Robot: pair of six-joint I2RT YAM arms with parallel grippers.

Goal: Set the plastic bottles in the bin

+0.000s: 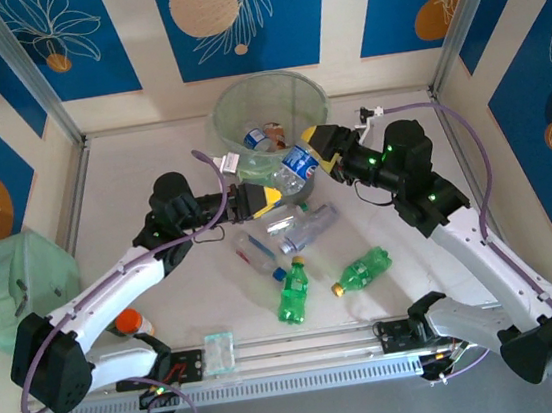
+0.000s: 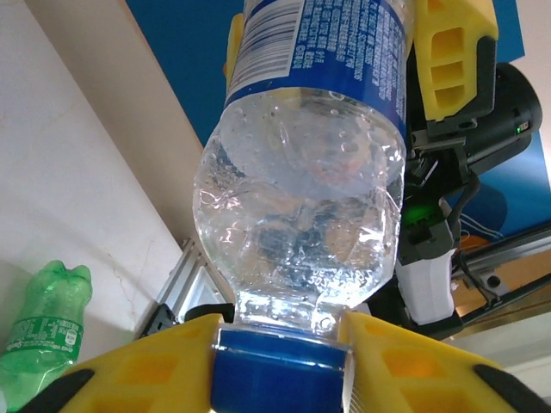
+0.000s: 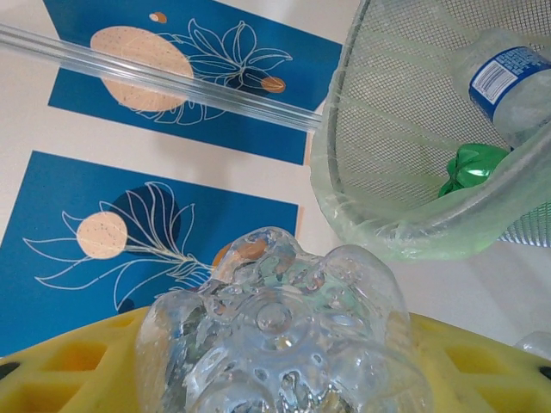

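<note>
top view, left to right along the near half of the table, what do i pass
mint-green container → orange-capped bottle → small clear box → first green bottle → second green bottle

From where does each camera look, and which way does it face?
Top external: above and behind the bases, looking down on the table; both arms show.
Left wrist: on the left arm, looking along its jaws, shut on the clear bottle at its cap.
Right wrist: on the right arm, looking past its jaws, on the bottle's base, toward the bin.
Shared: both wrist views see that bottle.
</note>
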